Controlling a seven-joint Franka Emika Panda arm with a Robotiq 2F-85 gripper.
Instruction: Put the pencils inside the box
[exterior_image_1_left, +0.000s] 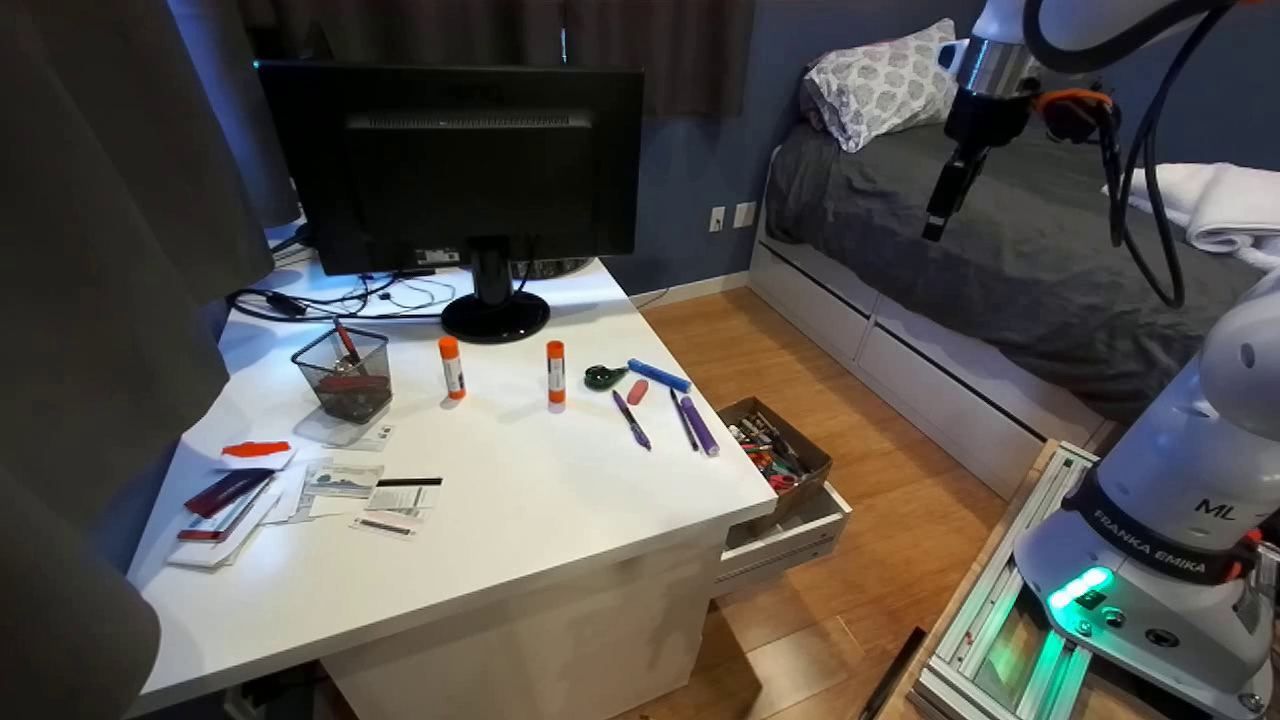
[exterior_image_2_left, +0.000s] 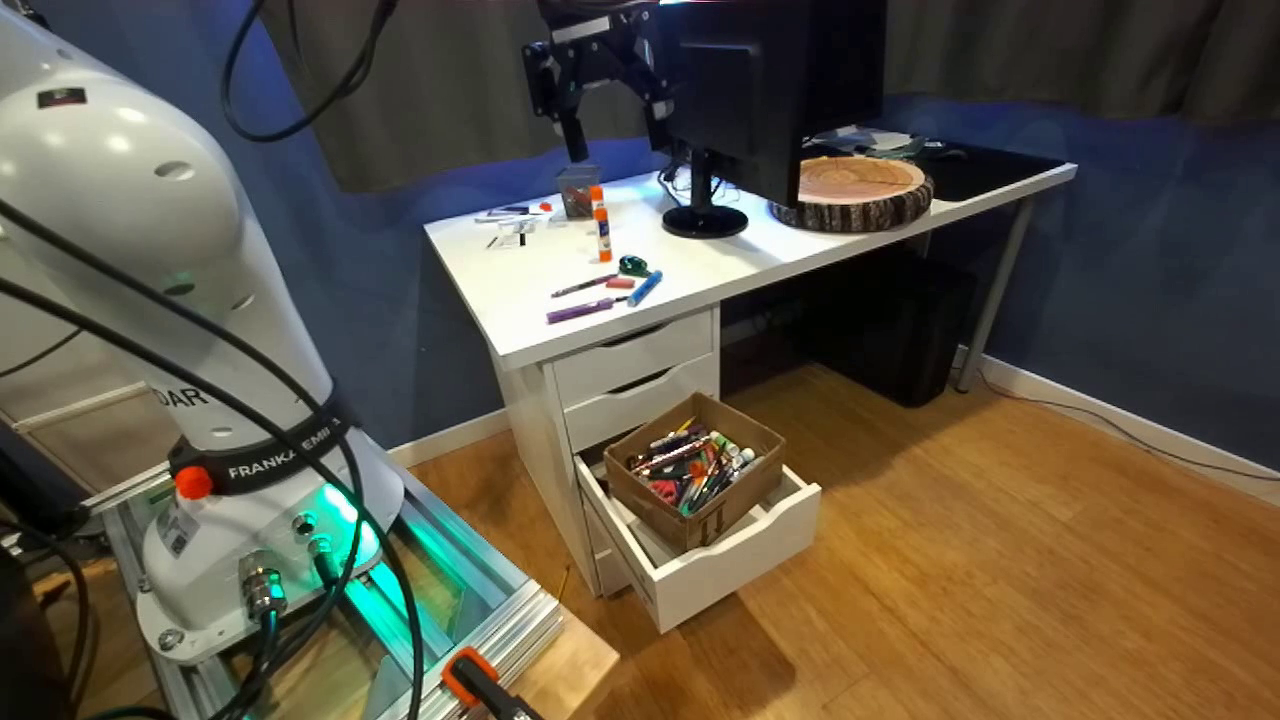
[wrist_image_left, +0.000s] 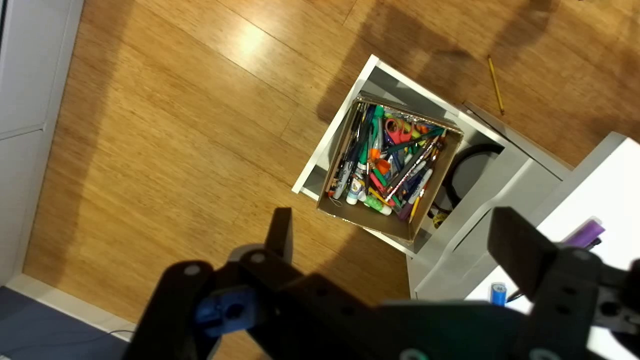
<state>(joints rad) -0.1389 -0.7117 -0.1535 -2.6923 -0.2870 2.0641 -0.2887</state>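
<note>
White flat-topped desk (exterior_image_1_left: 480, 500): my work surface, and everything I'm after lies near its edge.
Pulled-out white drawer (exterior_image_2_left: 740, 565): down below the desk top, and here's what it carries.
Brown lidless cardboard box (exterior_image_2_left: 740, 505): my target, crowded with assorted stationery (wrist_image_left: 383, 165); thin-looking walls, likely to give if I knock them.
My black two-jawed gripper (exterior_image_2_left: 618, 146): up high, jaws standing wide apart, nothing between them.
Thick purple plastic-looking marker (exterior_image_1_left: 699, 426): on the desk, and I count it among the pencils; I'd guess stiff, light, smooth and keen to roll, so I want to close squarely across mid-barrel.
Thick blue cylindrical marker (exterior_image_1_left: 659, 375): also on the desk, same sort of feel, I reckon; middle again, so neither end dips.
Slim purple pen (exterior_image_1_left: 632, 420): near those two, not against them; should weigh next to nothing, so a low, gentle pinch at its centre.
Thin dark stick (exterior_image_1_left: 684, 420): right alongside the purple marker, touching or not I can't tell; perhaps the easiest to snap. I'd lift its neighbour first, then pinch mid-length.
</note>
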